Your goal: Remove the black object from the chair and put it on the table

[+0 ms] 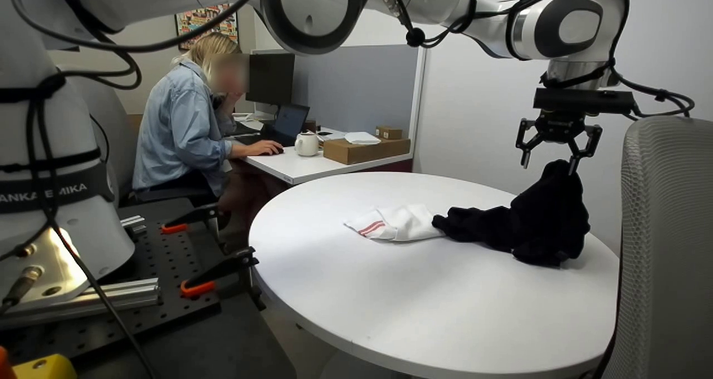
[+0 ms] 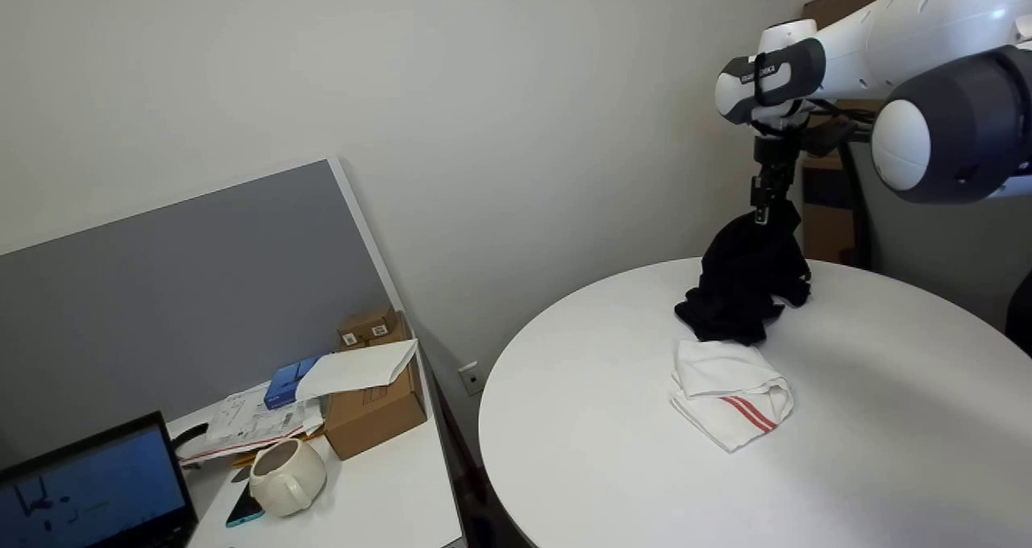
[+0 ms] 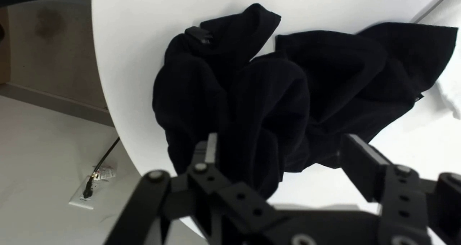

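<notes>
The end effector (image 1: 549, 163) has its fingers (image 3: 362, 169) wide apart, one by the top of the black cloth (image 1: 548, 223); I can't tell if it touches. The cloth sits heaped on the round white table (image 1: 356, 290), right next to a red-striped white towel (image 1: 404, 223). Farther off, a person (image 1: 181, 125) sits at a desk (image 1: 301, 169).

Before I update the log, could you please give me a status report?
Gripper open. Black cloth heaped on the table. White towel beside it, apparently not blocking.
</notes>
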